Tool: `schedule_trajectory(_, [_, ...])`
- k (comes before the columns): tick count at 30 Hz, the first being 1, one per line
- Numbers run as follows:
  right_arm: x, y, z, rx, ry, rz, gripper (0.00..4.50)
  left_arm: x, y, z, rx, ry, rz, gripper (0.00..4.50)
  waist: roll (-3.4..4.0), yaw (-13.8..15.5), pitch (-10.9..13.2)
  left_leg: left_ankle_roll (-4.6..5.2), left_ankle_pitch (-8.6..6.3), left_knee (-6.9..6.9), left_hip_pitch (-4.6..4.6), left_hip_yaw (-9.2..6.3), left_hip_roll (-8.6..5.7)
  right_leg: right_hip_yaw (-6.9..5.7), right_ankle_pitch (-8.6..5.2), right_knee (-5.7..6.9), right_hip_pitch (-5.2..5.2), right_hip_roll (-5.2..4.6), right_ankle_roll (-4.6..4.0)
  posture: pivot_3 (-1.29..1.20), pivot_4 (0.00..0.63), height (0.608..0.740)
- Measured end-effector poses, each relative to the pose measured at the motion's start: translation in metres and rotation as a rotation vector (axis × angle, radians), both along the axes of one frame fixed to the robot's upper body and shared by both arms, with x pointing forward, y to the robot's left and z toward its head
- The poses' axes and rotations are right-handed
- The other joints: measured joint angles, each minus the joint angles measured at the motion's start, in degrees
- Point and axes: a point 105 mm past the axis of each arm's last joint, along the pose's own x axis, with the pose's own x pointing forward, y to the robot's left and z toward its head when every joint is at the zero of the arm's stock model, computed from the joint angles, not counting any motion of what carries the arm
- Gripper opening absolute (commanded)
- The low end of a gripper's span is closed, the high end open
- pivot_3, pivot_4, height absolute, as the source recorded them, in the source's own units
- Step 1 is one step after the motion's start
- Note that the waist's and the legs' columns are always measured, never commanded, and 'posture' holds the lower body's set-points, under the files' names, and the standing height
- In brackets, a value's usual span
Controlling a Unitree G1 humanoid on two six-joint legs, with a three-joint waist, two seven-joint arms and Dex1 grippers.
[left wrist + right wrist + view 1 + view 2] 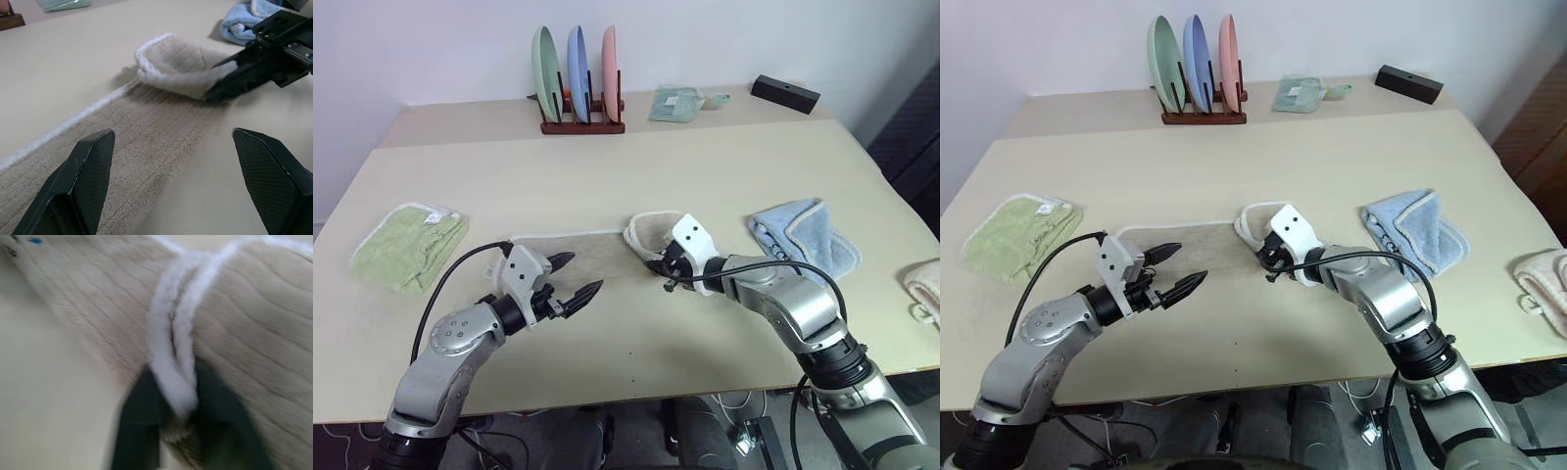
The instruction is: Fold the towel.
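The beige towel (597, 253) lies as a long strip across the middle of the table. Its right end, with the white trim (176, 333), is folded back over itself into a raised loop (171, 68). My right gripper (664, 276) sits at that folded end, and the doubled white edge is pinched between its two dark fingers (142, 431). My left gripper (584, 272) hovers open just above the front edge of the strip's left half. Its fingers (88, 176) are spread wide with nothing between them.
A light green folded towel (409, 245) lies at the left and a light blue towel (803, 238) at the right. A pale cloth (925, 289) sits at the right edge. At the back stand a plate rack (579, 73), a teal dustpan (675, 103) and a black box (785, 93).
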Motion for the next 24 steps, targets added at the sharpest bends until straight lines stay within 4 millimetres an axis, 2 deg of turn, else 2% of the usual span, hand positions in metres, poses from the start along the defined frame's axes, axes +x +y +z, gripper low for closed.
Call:
schedule_trajectory(2, [-0.004, 0.004, 0.005, 0.024, -0.01, 0.037, 3.31, 0.0, 0.0, 0.0, 0.0, 0.0, 0.0, 3.92, 0.0, 0.0, 0.0, 0.0, 0.0, 0.0, -0.01, 0.0, 0.0, 0.0, 0.0, 0.0, 0.0, 0.0, 0.0, 0.0, 0.15, 0.727])
schedule_trajectory(5, [-0.015, 0.006, 0.029, 0.124, -0.062, 0.105, 3.31, 0.0, 0.002, -0.001, 0.002, 0.007, 0.01, 3.92, 0.0, 0.1, 0.0, 0.01, 0.0, 0.0, -0.01, -0.01, 0.0, 0.0, 0.0, -0.02, 0.0, 0.0, 0.0, 0.0, 0.15, 0.727])
schedule_trajectory(6, [-0.016, 0.003, 0.04, 0.167, -0.085, 0.114, 3.06, 0.0, 0.003, -0.001, 0.0, 0.009, 0.016, 3.92, 0.0, 0.0, 0.0, 0.01, -0.01, 0.0, 0.0, -0.01, 0.0, 0.0, 0.0, -0.02, 0.02, 0.0, 0.01, 0.0, 0.15, 0.727])
schedule_trajectory(8, [-0.012, -0.009, 0.059, 0.252, -0.114, 0.086, 2.29, -0.001, 0.009, -0.005, -0.001, 0.026, 0.049, 3.92, 0.0, 0.0, 0.0, 0.04, -0.02, 0.0, 0.04, -0.02, 0.0, 0.0, 0.0, -0.02, 0.05, 0.01, 0.0, 0.0, 0.15, 0.727])
schedule_trajectory(11, [0.006, -0.029, 0.07, 0.292, -0.14, -0.014, 0.77, -0.002, 0.018, -0.008, -0.001, 0.039, 0.094, 3.92, 0.0, -0.1, 0.0, 0.1, -0.06, -0.01, 0.05, -0.01, 0.01, 0.0, 0.0, 0.0, 0.03, 0.02, 0.0, 0.0, 0.15, 0.727])
schedule_trajectory(12, [0.011, -0.031, 0.068, 0.28, -0.146, -0.031, 0.22, -0.003, 0.019, -0.008, -0.005, 0.041, 0.106, 3.92, 0.01, -0.2, 0.0, 0.04, -0.02, -0.02, 0.06, 0.0, 0.02, 0.0, 0.0, 0.0, 0.03, 0.02, 0.0, 0.0, 0.15, 0.727])
schedule_trajectory(13, [0.016, -0.032, 0.064, 0.26, -0.151, -0.044, 0.1, -0.004, 0.019, -0.01, -0.016, 0.046, 0.12, 3.92, 0.01, -0.2, 0.0, 0.01, -0.01, -0.03, 0.05, 0.01, 0.02, 0.0, 0.0, 0.0, 0.02, 0.01, 0.0, 0.0, 0.15, 0.727])
schedule_trajectory(16, [0.027, -0.029, 0.043, 0.175, -0.157, -0.056, 0.1, -0.006, 0.02, -0.017, -0.057, 0.071, 0.176, 3.92, 0.0, -0.2, 0.0, 0.0, 0.0, -0.02, 0.03, 0.03, 0.01, 0.01, 0.0, 0.0, 0.01, 0.0, 0.0, 0.0, 0.15, 0.727])
schedule_trajectory(19, [0.037, -0.023, 0.013, 0.05, -0.17, -0.047, 0.1, -0.006, 0.023, -0.022, -0.071, 0.082, 0.225, 3.92, 0.0, -0.1, 0.0, -0.01, 0.0, -0.02, 0.04, 0.03, 0.01, 0.01, 0.0, 0.01, 0.01, 0.0, 0.0, 0.0, 0.15, 0.727])
schedule_trajectory(23, [0.043, -0.013, -0.016, 0.005, -0.151, -0.039, 0.1, -0.009, 0.028, -0.028, -0.069, 0.095, 0.281, 3.92, -0.01, -0.1, 0.0, -0.01, 0.0, -0.01, 0.03, 0.03, 0.0, 0.03, 0.0, 0.0, 0.01, 0.0, 0.0, 0.0, 0.15, 0.727])
schedule_trajectory(24, [0.044, -0.013, -0.018, -0.001, -0.16, -0.037, 0.1, -0.011, 0.03, -0.028, -0.067, 0.096, 0.289, 3.92, 0.0, -0.1, 0.0, -0.01, 0.0, -0.01, 0.03, 0.03, -0.01, 0.03, 0.0, 0.0, 0.01, 0.0, 0.0, 0.0, 0.15, 0.727])
